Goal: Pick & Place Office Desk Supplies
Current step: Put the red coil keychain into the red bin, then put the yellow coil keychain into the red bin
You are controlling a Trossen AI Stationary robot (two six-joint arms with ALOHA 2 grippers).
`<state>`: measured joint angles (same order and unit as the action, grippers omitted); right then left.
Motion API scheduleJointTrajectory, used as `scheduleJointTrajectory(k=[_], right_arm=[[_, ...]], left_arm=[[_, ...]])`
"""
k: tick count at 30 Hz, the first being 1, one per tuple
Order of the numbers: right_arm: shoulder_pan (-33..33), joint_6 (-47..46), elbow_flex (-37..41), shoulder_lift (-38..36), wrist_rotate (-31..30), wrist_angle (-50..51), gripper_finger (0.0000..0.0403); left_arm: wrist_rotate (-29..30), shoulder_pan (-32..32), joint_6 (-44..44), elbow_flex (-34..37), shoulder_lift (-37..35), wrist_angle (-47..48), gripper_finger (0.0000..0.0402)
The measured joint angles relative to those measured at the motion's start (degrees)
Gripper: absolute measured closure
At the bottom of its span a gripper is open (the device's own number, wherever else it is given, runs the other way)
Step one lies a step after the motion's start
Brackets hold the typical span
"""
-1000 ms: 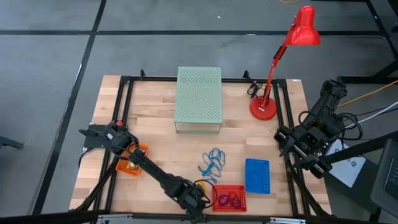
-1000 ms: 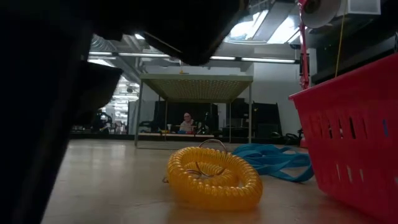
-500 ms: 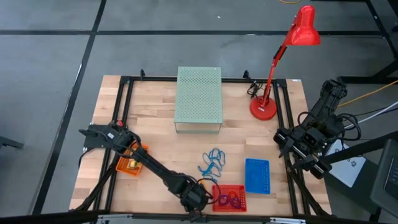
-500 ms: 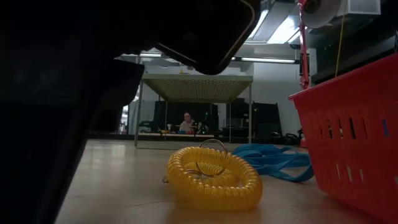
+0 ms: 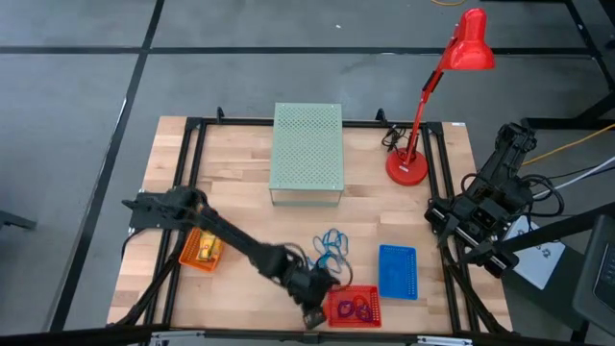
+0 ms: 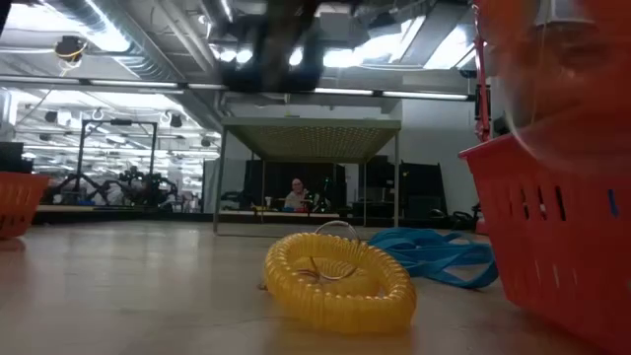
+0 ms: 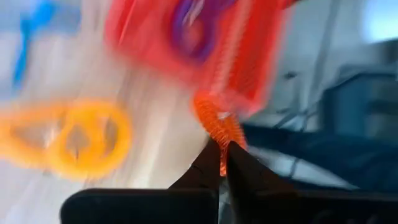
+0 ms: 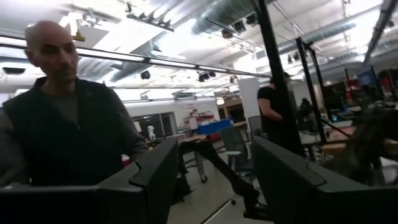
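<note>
My left gripper point(image 5: 323, 300) hangs just left of the red basket point(image 5: 354, 306), shut on an orange coiled ring point(image 7: 217, 122). A purple ring point(image 7: 189, 31) lies inside that basket. A yellow coiled ring point(image 6: 340, 281) rests flat on the table beside it, with a tangle of thin blue loops point(image 5: 330, 248) lying farther back. In the low view the left gripper is only a dark blur overhead point(image 6: 286, 30). My right gripper point(image 8: 214, 180) waits open at the table's right edge point(image 5: 478, 219), pointing up into the room. My left gripper pinches the orange ring's near edge point(image 7: 219, 140) between its two fingertips point(image 7: 208, 165). The fingers slant down toward the red basket. The ring sticks out beyond the fingertips, clear of the table.
An orange basket point(image 5: 202, 250) holding yellow pieces sits at the left and a blue basket point(image 5: 397, 271) right of the loops. A pale green perforated box point(image 5: 307, 154) stands at the back middle and a red lamp point(image 5: 423, 125) at the back right. A person point(image 8: 62, 130) stands beyond the table.
My left gripper has risen off the table near the front edge and swung toward the red basket, tipping and rolling as it went. Its dark bulk has left the low view's foreground. The yellow ring and blue loops have stayed put.
</note>
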<state>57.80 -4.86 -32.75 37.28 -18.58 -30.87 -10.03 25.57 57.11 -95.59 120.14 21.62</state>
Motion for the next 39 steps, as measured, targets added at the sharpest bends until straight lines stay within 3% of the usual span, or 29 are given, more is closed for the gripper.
scheduleJointTrajectory(k=[8,15,23,29,33,39], right_arm=[[-0.01,2.36,0.0,0.0,0.05,-0.42,0.0197],[-0.02,2.36,0.0,0.0,0.05,-0.39,0.0197],[0.0,1.94,0.0,0.42,0.03,-0.25,0.0197],[-0.02,-0.25,0.0,0.99,-3.03,-0.18,0.0197],[0.0,-1.29,0.0,1.68,-4.4,-0.44,0.0197],[-0.02,-4.19,0.0,2.35,-5.59,-1.36,0.0197]], left_arm=[[3.36,-5.83,-3.7,-0.06,-5.4,-8.52,0.0396],[2.2,-9.99,-5.91,0.02,-2.76,-10.91,0.0396],[-1.21,-5.62,-1.71,0.02,4.18,-20.63,0.0395],[1.71,-2.75,-2.88,-0.09,6.05,-20.03,0.0392],[1.69,-2.44,-3.23,-0.07,7.05,-20.32,0.0372],[2.87,-2.87,-3.83,-0.09,7.47,-20.72,0.0304]])
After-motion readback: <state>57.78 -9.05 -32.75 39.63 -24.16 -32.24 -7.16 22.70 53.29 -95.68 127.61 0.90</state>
